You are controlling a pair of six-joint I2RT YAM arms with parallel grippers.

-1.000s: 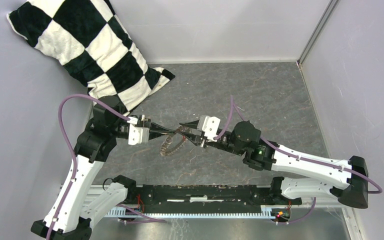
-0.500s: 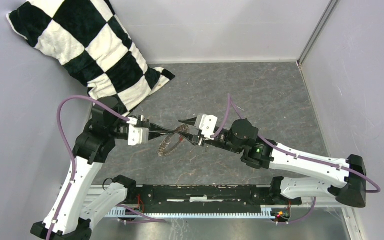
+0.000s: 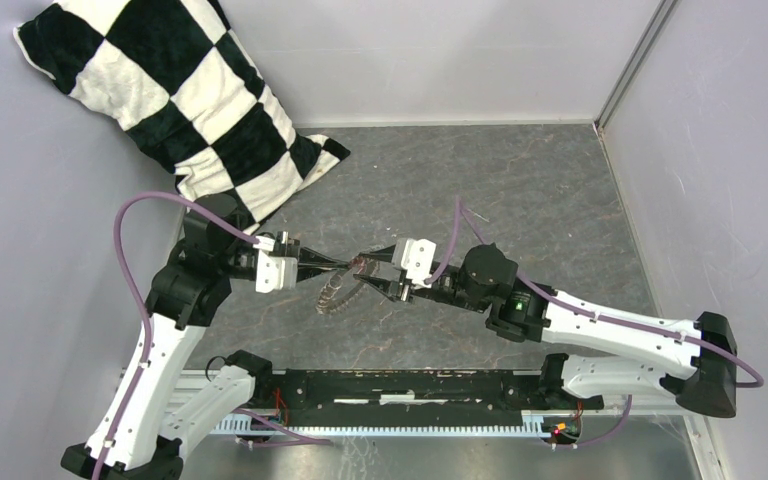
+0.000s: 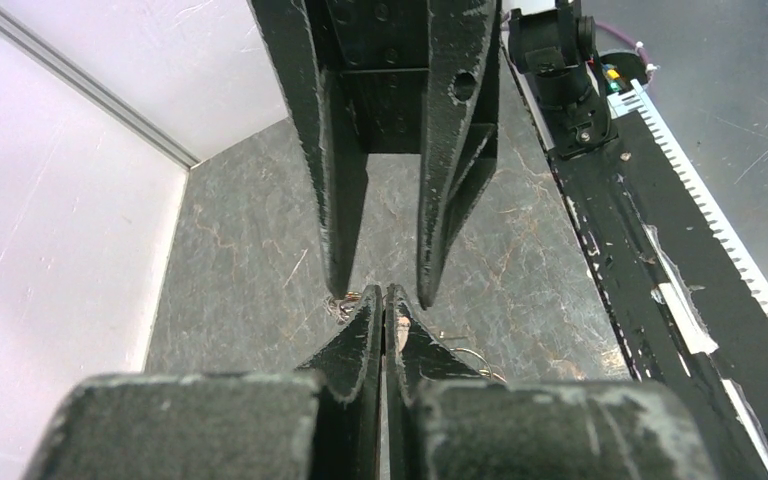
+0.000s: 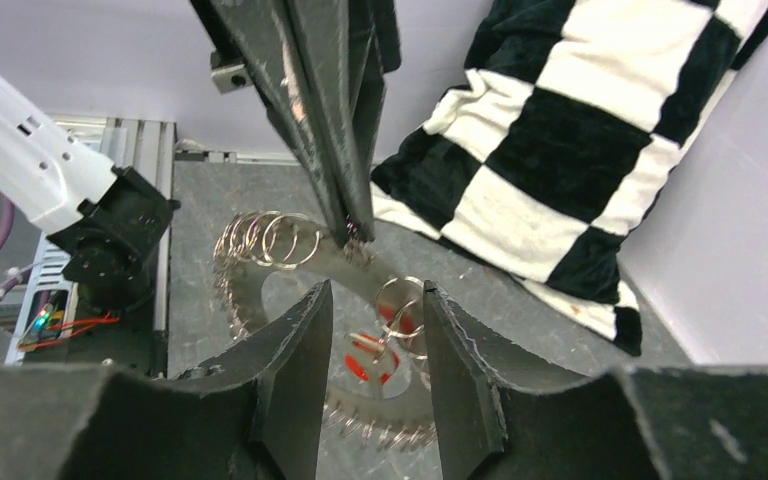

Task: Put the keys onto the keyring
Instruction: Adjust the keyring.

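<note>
The keyring (image 5: 270, 240) is pinched at its upper edge in the closed left fingers (image 5: 335, 150) and hangs above the bench (image 3: 520, 190). The right fingers (image 5: 295, 380) stand apart, facing it tip to tip, with one ring between them. The key cannot be made out.
</note>
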